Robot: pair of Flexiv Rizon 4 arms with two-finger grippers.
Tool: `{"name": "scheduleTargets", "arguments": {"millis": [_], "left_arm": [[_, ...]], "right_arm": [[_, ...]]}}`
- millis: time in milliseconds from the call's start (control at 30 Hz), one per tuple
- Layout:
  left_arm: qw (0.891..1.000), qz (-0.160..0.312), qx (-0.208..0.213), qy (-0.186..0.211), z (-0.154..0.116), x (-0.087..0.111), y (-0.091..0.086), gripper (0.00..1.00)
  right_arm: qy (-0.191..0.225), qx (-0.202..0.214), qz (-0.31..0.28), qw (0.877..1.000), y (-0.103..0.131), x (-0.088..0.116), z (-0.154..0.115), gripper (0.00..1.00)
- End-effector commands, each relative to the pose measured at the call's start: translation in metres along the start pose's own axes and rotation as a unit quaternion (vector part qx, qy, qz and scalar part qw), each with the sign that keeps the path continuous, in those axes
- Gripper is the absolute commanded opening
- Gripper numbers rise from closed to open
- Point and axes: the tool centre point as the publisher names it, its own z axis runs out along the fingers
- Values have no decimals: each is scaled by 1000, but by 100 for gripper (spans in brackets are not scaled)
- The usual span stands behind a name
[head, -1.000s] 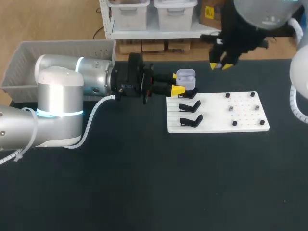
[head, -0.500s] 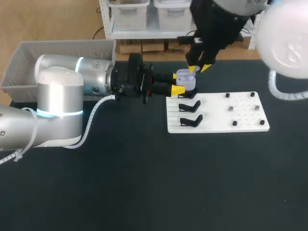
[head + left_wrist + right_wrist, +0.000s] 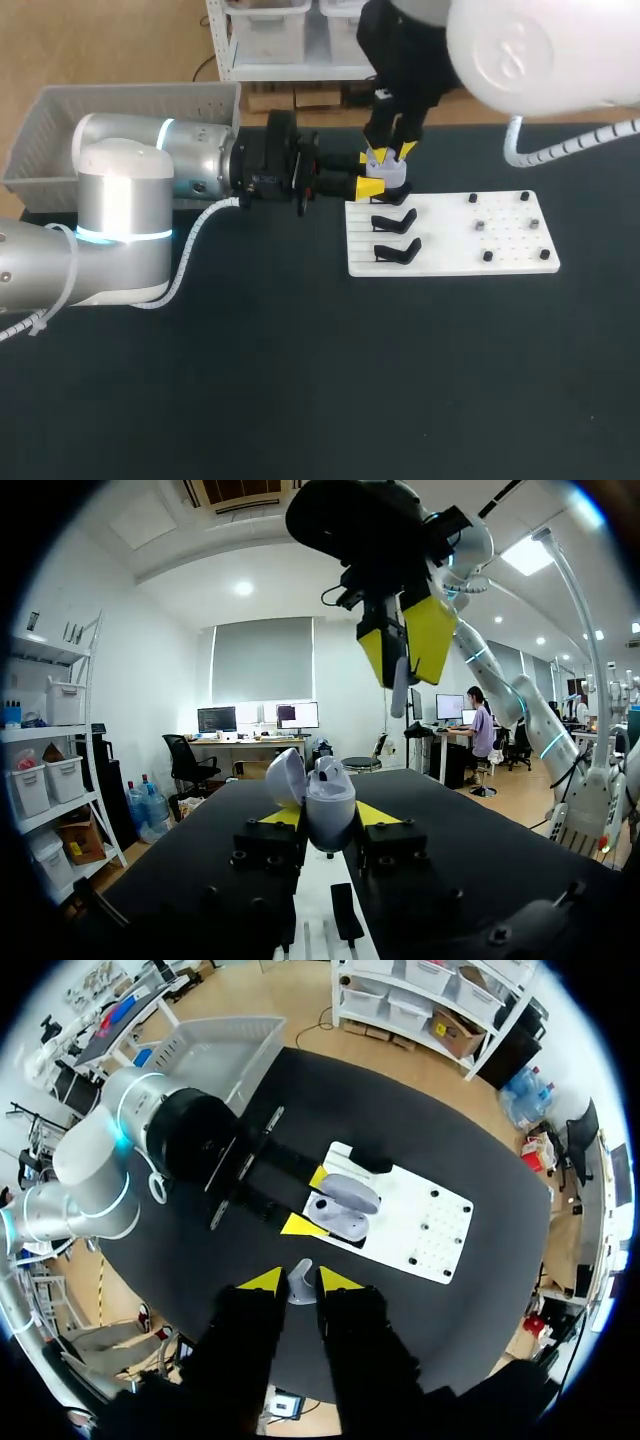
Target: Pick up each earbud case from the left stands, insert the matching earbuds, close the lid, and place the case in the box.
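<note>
Earbud insertion, mid-step. Left pincer (image 3: 368, 174) is clamped on the open case (image 3: 330, 802), lid tipped back, just off the 10 o'clock corner of the white board (image 3: 500, 255). Right pincer (image 3: 298, 1280) pinches an earbud (image 3: 400, 686) above the case's sockets, apparently clear of them. Box (image 3: 60, 120) sits at 10 o'clock on the worktop (image 3: 300, 380). Risks: a tilted or off-centre stem could jam on the socket rim, slip from the grip, or push the case askew between the holding fingers.
</note>
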Motion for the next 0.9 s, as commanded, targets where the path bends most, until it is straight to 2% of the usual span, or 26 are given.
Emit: {"name": "scheduleTargets", "arguments": {"millis": [33,167,400,900], "left_arm": [[1000,1,-1,-1,0,1,0,0],[1000,1,-1,-1,0,1,0,0],[1000,1,-1,-1,0,1,0,0],[1000,1,-1,-1,0,1,0,0]], "right_arm": [[-1,12,-8,1000,3,-9,5,0],[-9,16,-23,1000,4,-15,5,0],[1,13,-54,998,3,-19,11,0],[16,11,-72,997,-6,-25,20,0]]}}
